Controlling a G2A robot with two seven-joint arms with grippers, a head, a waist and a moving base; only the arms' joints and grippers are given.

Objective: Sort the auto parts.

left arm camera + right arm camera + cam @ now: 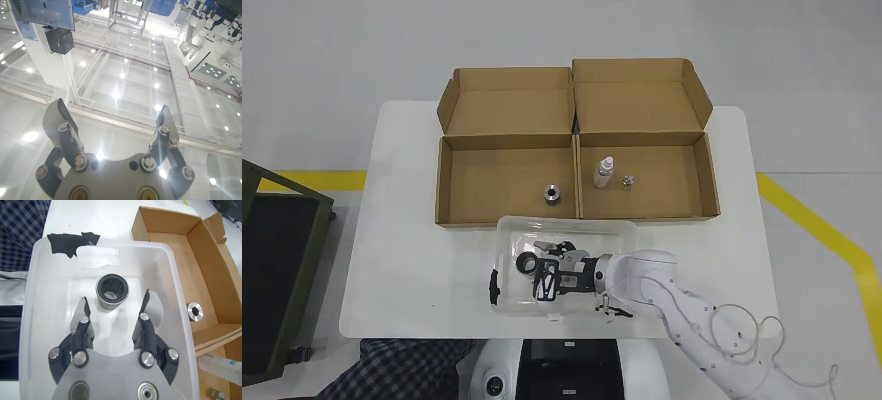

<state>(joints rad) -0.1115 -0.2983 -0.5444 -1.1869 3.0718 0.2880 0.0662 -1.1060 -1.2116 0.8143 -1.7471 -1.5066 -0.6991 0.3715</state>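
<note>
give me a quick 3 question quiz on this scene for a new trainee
1. True or false: the right gripper is shut on the linear bearing.
2. Where does the linear bearing stand? A) clear plastic bin B) a box lid C) bare tabletop
3. How many items lie in the right cardboard box?

Key
1. False: its jaws stand open, and the bearing is upright just ahead of the fingertips, untouched.
2. A
3. Two: a small bottle and a small metal part.
</note>
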